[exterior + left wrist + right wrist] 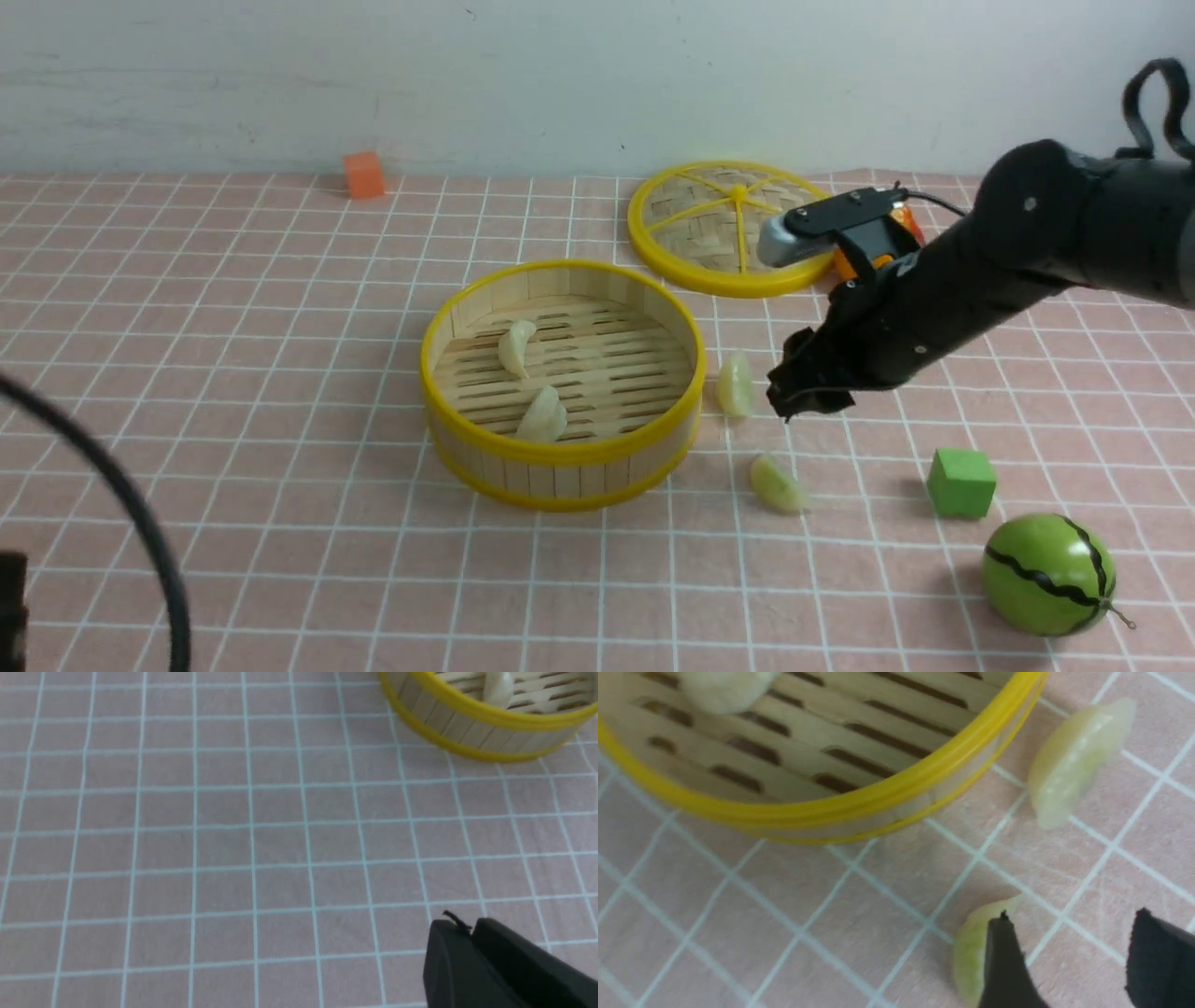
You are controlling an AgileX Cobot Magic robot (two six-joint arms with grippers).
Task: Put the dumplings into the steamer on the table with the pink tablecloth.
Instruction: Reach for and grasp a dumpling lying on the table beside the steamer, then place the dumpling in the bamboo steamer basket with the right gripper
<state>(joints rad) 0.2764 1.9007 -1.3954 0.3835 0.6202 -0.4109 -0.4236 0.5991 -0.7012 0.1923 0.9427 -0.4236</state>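
We record that only the front view takes in the whole layout. The steamer stands mid-table on the pink tablecloth, with one cream dumpling and a second on its floor, and a woven lid lies flat behind it to the right. An orange cube, a green cube and a striped green ball appear in that view alone. Only the left wrist view shows the left gripper plainly: its black fingers lie together with a bare seam between them, holding nothing, above cloth and apart from the steamer. The right wrist view shows the right gripper plainly, with jaws parted wide and only cloth in the gap. Two yellow-green dumplings lie on the cloth to the steamer's right, one just beside its wall and the other nearer the camera. In the right wrist view one of them is partly hidden behind a finger, outside the gap. They do not touch, and it is the one nearer the camera. The steamer has pale wooden slat walls, a slotted floor and glossy yellow rims. The dumplings are waxy crescents. The cloth is matte with a white grid.
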